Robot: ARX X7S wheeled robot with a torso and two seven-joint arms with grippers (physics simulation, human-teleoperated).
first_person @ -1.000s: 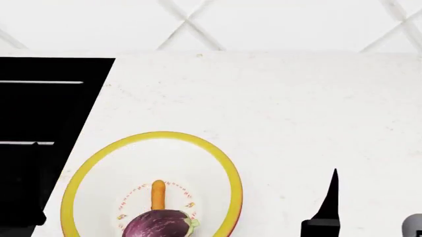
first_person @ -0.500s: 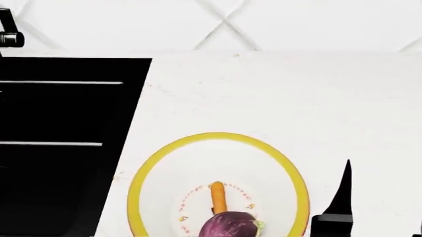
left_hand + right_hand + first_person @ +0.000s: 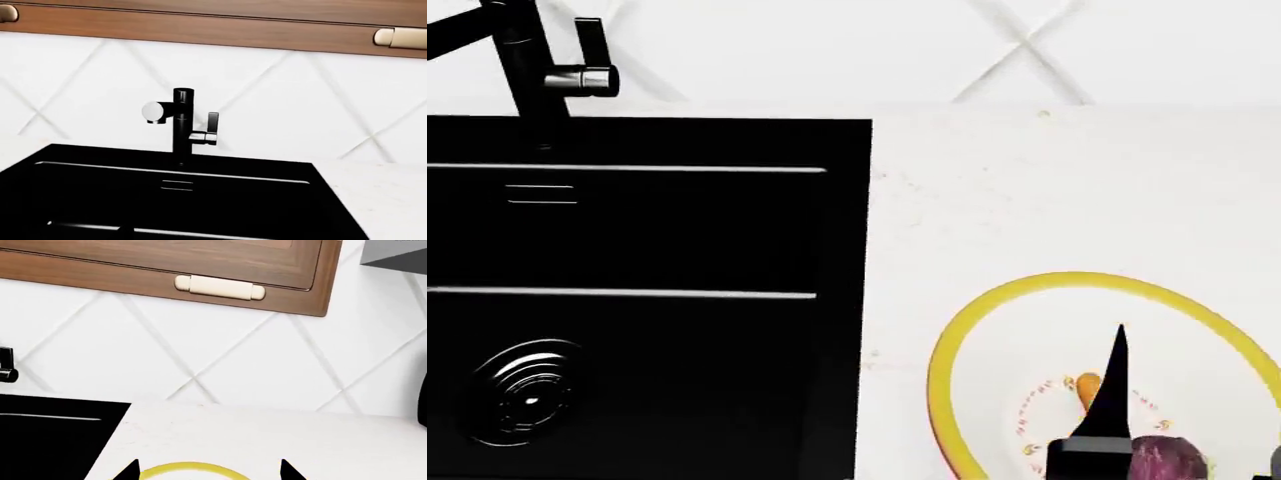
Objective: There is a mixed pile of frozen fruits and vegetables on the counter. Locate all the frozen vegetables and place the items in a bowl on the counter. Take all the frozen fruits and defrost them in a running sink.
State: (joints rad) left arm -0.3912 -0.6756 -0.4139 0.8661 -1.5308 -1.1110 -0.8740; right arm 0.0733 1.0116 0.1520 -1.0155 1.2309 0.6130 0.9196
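The black sink (image 3: 641, 300) fills the left of the head view, its faucet (image 3: 527, 70) at the back; no water shows at the spout (image 3: 157, 112). On the counter (image 3: 1068, 190) to its right stands the yellow-rimmed bowl (image 3: 1068, 285), holding the orange carrot (image 3: 1084, 386) and the purple eggplant (image 3: 1168, 462). My right gripper (image 3: 210, 471) hovers over the bowl's near side, open and empty, one black finger (image 3: 1117, 380) covering part of the carrot. My left gripper (image 3: 210, 232) faces the sink (image 3: 200, 210), open, one fingertip (image 3: 123, 232) dark against the basin. The frozen fruits and the mixed pile are out of view.
The sink's round drain (image 3: 527, 390) lies front left. A white diamond-tiled wall (image 3: 827, 50) backs the counter. Wooden cabinets with pale handles (image 3: 220, 287) hang above it. The faucet's side lever (image 3: 212, 122) points upward.
The head view has swung left: the sink, drain and faucet came into view and the bowl slid to the picture's right. My right finger now stands in front of the carrot.
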